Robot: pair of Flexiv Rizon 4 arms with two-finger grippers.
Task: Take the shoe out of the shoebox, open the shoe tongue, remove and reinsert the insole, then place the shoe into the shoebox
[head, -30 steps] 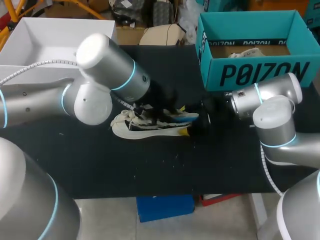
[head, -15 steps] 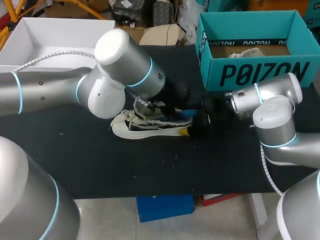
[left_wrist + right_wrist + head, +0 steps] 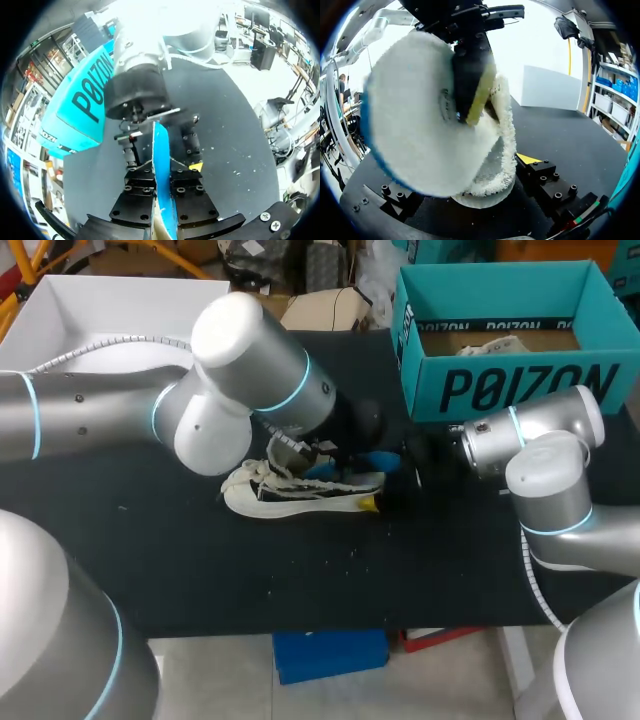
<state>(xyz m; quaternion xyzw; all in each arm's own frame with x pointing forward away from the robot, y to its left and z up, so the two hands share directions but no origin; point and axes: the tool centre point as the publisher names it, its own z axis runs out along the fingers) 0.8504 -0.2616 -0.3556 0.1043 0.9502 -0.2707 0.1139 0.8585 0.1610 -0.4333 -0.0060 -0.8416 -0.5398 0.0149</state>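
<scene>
Surface (image 3: 180,570): black cloth, matt, flecked with pale lint.
Shoe (image 3: 300,498): off-white cloth upper, woven laces, smooth rubbery sole. The heel lining looks like looped terry in the right wrist view.
Insole (image 3: 420,125): white fleecy nap on one face, smooth blue foam edge.
Shoebox (image 3: 520,380): teal card, matt outside, bare brown card inside, the other off-white shoe in it.
White box (image 3: 100,320): smooth matt card.
Left arm (image 3: 250,370) and right arm (image 3: 550,480): satin silver shells with a soft sheen, glossy light rings.
Left tool (image 3: 162,172): matt black machined metal blocks, socket screws.
</scene>
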